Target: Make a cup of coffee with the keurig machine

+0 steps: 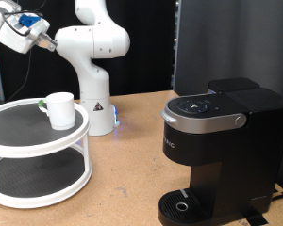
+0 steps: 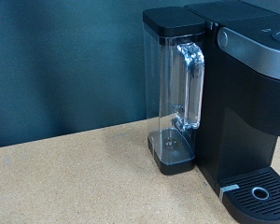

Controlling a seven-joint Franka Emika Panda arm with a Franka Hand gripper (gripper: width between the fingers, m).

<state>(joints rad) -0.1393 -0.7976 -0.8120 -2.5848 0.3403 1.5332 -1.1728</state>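
The white cup [image 1: 59, 108] stands upright on the top tier of a round white two-tier stand [image 1: 28, 141] at the exterior view's left. The black keurig machine [image 1: 222, 141] sits at the exterior view's right, lid closed, with its drip tray [image 1: 184, 204] bare. The gripper [image 1: 49, 42] is raised high at the exterior view's top left, well above the cup and far from the machine. The wrist view shows the machine's body [image 2: 247, 103], its clear water tank [image 2: 180, 93] and drip tray [image 2: 261, 194]; no fingers show there.
The white robot base [image 1: 96, 104] stands behind the stand on the wooden table [image 1: 132, 160]. A dark panel [image 1: 231, 42] rises behind the machine. A small blue light [image 1: 117, 117] glows at the robot base.
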